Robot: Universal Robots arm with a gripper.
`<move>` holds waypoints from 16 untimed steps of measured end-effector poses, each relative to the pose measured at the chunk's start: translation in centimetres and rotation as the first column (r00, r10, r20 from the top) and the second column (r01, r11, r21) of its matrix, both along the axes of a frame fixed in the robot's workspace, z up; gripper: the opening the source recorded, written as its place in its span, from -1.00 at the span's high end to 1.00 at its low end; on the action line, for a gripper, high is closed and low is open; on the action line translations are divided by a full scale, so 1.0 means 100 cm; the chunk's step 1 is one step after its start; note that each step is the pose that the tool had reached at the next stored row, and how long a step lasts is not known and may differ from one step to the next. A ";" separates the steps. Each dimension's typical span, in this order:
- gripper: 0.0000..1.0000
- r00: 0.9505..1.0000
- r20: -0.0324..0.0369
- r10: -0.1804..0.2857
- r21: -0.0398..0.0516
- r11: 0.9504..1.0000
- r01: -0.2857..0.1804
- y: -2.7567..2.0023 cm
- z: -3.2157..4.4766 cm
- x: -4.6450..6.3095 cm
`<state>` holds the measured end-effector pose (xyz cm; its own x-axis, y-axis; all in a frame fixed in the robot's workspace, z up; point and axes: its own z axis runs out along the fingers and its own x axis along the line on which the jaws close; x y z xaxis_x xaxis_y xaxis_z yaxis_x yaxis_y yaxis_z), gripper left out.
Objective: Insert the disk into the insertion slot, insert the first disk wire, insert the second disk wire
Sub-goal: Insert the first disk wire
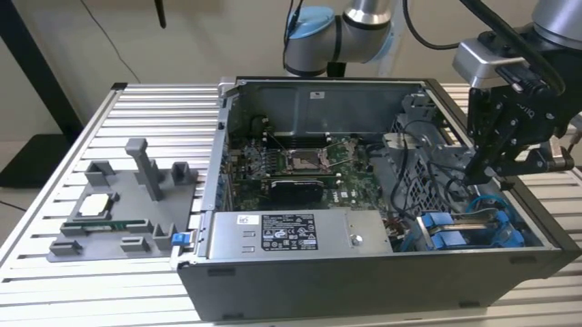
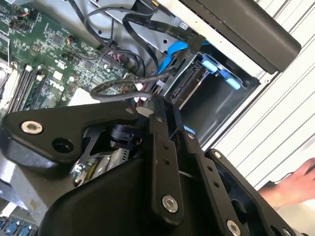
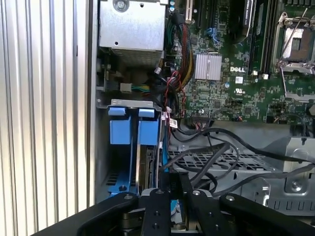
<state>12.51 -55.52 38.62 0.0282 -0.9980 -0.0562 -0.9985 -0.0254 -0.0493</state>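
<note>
The flat silver-grey disk in its bright blue plastic frame (image 3: 147, 167) sits edge-on in the grey metal insertion slot with blue rails (image 3: 129, 103), just beside the black two-fingered gripper (image 3: 173, 181). We see only the disk's dark edge and blue tabs; its broad faces are turned away. In the second wrist view the disk (image 2: 183, 87) shows its connector end close to the gripper (image 2: 165, 109), next to an open grey cavity of the slot (image 2: 216, 105).

The gripper is clenched, its pads drawn together. Its own body hides the tips, so we cannot tell whether anything thin is pinched. A sliver of blue beside the fingers (image 2: 160, 162) is too small to identify.

In the exterior view the gripper (image 1: 475, 178) hangs just above the open grey steel computer case (image 1: 364, 286), over the slot (image 1: 454, 235), but does not block our sight of the disk.

Glossy round black cables (image 3: 211, 147) loop right against the gripper, and a bright blue flat cable (image 2: 177, 51) lies just beyond it. Farther off lie the green motherboard (image 3: 221, 93) and the perforated silver power supply box (image 3: 132, 24). The case stands on a ribbed aluminium table (image 1: 54, 286).

A hand (image 2: 293, 187) is cut off at the picture's edge. Well apart from the gripper, toward the exterior view's left, a matte grey plastic fixture tray (image 1: 136, 204) carries a small square silver chip (image 1: 95, 203).
</note>
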 end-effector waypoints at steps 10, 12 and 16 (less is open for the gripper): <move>1.00 0.998 -0.057 0.000 0.000 1.000 0.000 -0.0056 -0.0016 0.008; 1.00 0.998 -0.057 0.000 0.000 1.000 0.000 -0.0056 -0.0016 0.008; 1.00 0.998 -0.057 0.000 0.000 1.000 0.000 -0.0056 -0.0016 0.008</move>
